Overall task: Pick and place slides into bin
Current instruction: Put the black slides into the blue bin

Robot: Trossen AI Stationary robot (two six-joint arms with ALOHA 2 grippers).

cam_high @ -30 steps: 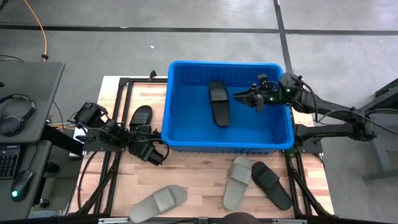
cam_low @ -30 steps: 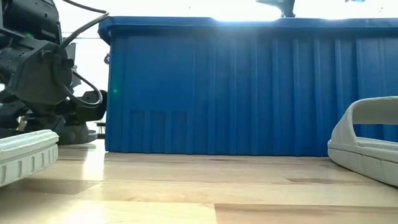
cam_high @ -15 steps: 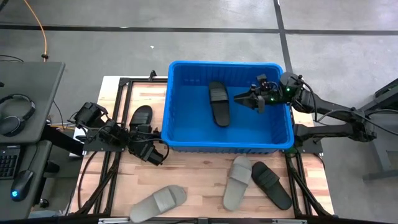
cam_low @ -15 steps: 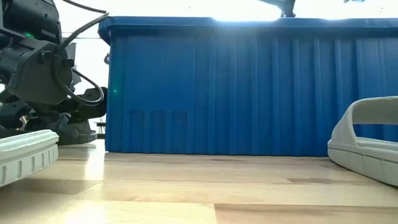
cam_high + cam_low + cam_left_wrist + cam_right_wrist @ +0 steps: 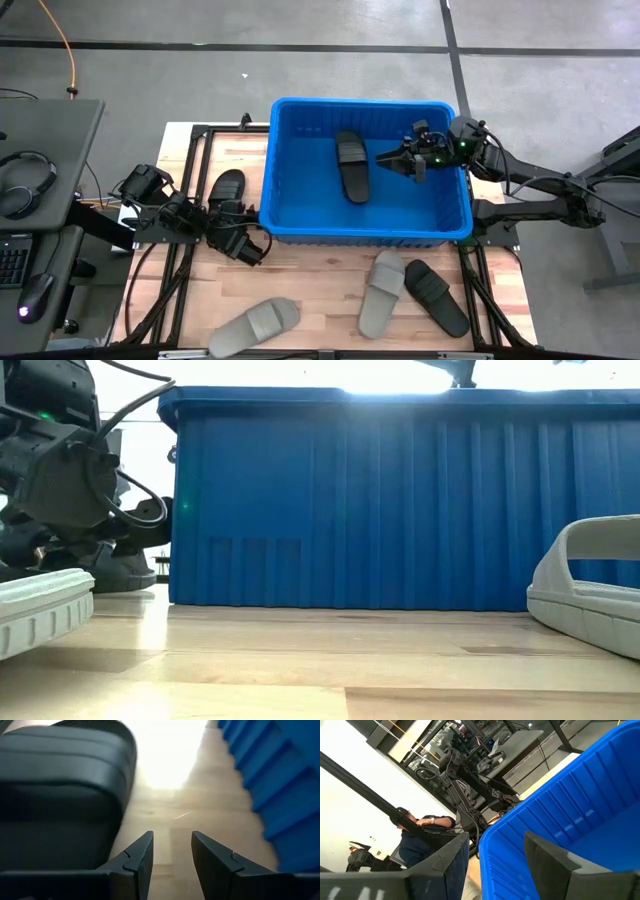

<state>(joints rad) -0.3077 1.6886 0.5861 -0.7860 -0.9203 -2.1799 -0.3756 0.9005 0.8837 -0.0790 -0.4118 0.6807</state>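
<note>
Blue bin (image 5: 285, 160): sits at the far middle of the wooden surface (image 5: 320, 270); one black slide (image 5: 352, 165) lies flat on its floor, left of centre.
Right gripper (image 5: 385, 157): hangs over the bin's right half, above the rim, pointing left toward the black slide inside; its fingers stand apart with nothing between them, as the right wrist view confirms.
Left gripper (image 5: 262, 243): low on the surface at the bin's near-left corner; its fingers (image 5: 140, 857) are slightly parted, bare wood showing in the gap, holding nothing.
Black slide outside the bin (image 5: 226, 187): rests on the surface just left of the bin, beside the left arm; in the left wrist view it fills the space alongside the fingers, not between them.
Remaining slides: a grey slide (image 5: 255, 326) at the near left; a second grey slide (image 5: 380, 293) and a black slide (image 5: 436, 296) side by side at the near right, below the bin.
Change over the last second: none visible; both arms and all slides match the earlier views.
Meaning for the task: one slide is in and four are still out. The empty right gripper looks finished with its drop. The left gripper looks placed to take the nearby black slide, though no grasp has started.
</note>
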